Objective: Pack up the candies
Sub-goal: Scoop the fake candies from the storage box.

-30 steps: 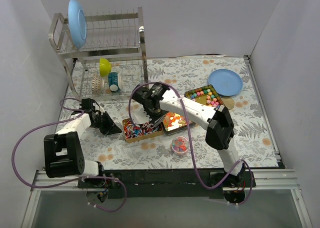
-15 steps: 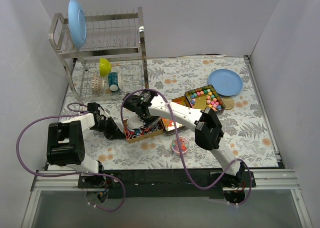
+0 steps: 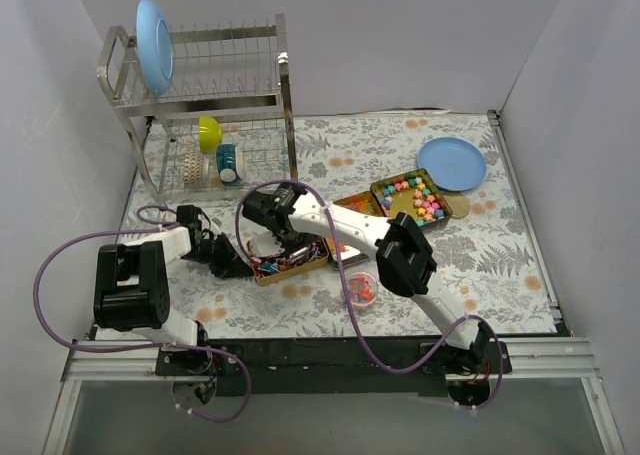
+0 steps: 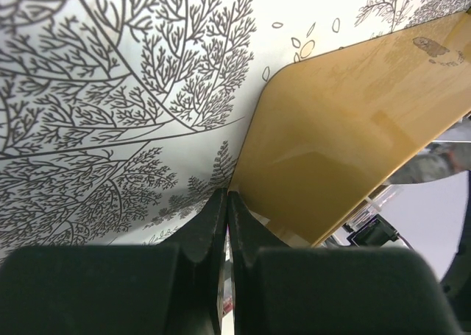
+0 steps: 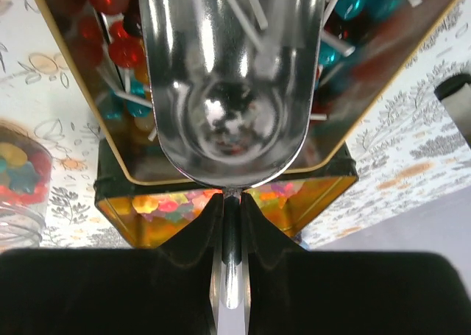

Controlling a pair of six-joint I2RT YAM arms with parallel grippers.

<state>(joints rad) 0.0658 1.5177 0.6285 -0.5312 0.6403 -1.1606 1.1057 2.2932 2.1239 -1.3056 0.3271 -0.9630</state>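
Steel scoop (image 5: 224, 92), a few lollipops in bowl, handle clamped in right gripper (image 5: 224, 202); bowl low over lollipop tin (image 3: 295, 271). Left gripper (image 4: 227, 202): fingers pressed together, nothing visible between, tips at that tin's corner, probably bracing it. Candies (image 3: 412, 195) in far tin (image 3: 377, 188), some in cup (image 3: 361, 287). Step, as judged: scooping, some load already. Next: bowl to candies, dig, lift level, tip into cup.

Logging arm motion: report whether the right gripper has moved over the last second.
Yes. The right gripper moved mostly downward, its scoop over the gold tin.
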